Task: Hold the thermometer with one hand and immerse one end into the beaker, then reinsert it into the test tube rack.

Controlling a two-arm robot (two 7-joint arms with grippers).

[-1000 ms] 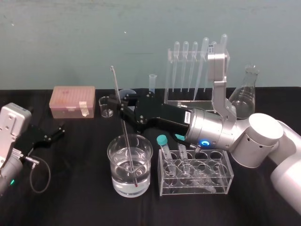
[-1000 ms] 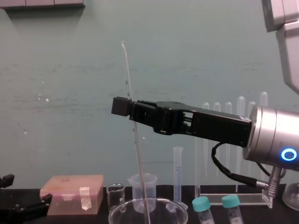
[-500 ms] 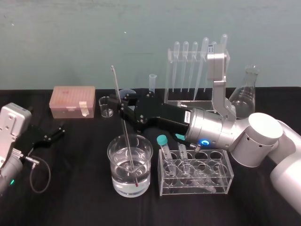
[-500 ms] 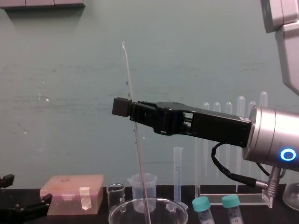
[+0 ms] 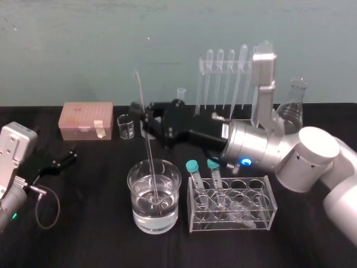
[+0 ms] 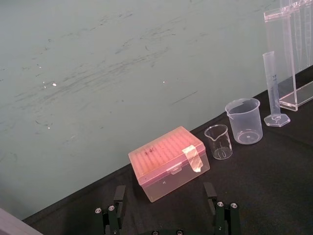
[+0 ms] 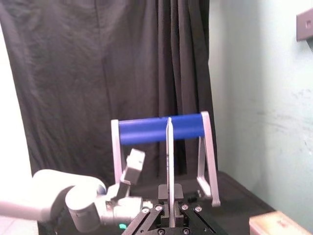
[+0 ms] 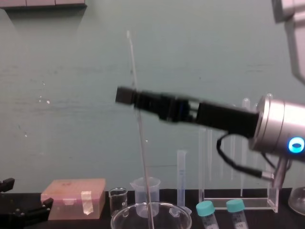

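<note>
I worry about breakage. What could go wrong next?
The right gripper is shut on the thermometer, whose lower end sits inside the beaker; swinging sideways before it clears the rim could snap the rod or tip the beaker. At the rack, the long rod might strike the pipettes standing there. The left gripper rests aside.

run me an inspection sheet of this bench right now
surface: black-covered table, no spills seen
job's things: thermometer nearly upright, lower end inside the water-filled beaker; test tube rack behind, holding pipettes
clutter: pink tip box, small glass beaker, graduated cylinder, flask, low tube rack with capped tubes
grippers: right gripper above the beaker, jaws shut on the thermometer; left gripper resting at table's left, jaws open
cables: grey cable looped near the left gripper
surroundings: teal wall behind
</note>
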